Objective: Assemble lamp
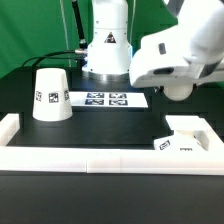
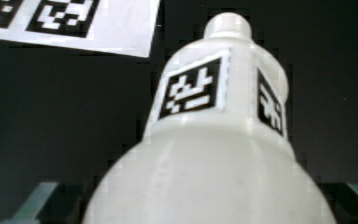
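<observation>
White plastic round bulb on a stem [image 2: 202, 150], clamped in the two-finger gripper [image 2: 194, 200], hangs near the tabletop's edge at the exterior view's right. Probably light, stiff, slippery; hold its broad body

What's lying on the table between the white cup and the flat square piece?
In the exterior view, the marker board lies between the shade and the base, nearer the shade; the black table beyond it is bare.
</observation>
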Available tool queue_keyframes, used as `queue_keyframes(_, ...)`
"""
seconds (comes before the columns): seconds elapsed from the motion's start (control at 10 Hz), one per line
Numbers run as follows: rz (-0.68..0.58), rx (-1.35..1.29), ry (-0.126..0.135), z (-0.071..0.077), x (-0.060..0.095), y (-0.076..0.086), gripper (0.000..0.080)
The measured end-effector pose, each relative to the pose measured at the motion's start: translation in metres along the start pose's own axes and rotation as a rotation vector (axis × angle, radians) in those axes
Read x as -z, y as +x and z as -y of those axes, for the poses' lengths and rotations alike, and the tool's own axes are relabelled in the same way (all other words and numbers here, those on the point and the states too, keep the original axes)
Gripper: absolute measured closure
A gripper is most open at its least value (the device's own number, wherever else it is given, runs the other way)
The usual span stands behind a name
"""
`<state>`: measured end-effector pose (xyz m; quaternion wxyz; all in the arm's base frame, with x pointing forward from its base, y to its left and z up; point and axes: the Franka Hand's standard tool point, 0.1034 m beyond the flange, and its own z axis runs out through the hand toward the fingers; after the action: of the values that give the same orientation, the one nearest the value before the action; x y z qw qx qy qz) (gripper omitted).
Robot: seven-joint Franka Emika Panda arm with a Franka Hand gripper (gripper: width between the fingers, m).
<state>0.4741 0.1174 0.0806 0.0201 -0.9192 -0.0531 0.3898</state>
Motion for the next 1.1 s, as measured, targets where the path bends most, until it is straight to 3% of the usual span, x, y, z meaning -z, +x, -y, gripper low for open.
queue_keyframes(0.2,-0.034,-0.001,0.000,0.000,-0.001,0.005,0.0222)
queue_keyframes(0.3,-0.128,-0.002,0.001,0.000,0.005,0.014,0.0222)
queue_keyframes(0.5,-0.243,0.040,-0.003,-0.007,0.007,0.012,0.0222)
queue_keyframes(0.9,-0.532,0.082,-0.026,-0.012,0.057,0.002,0.0222)
queue_keyframes(1.1,-0.682,0.085,-0.035,-0.015,0.063,0.008,0.0222)
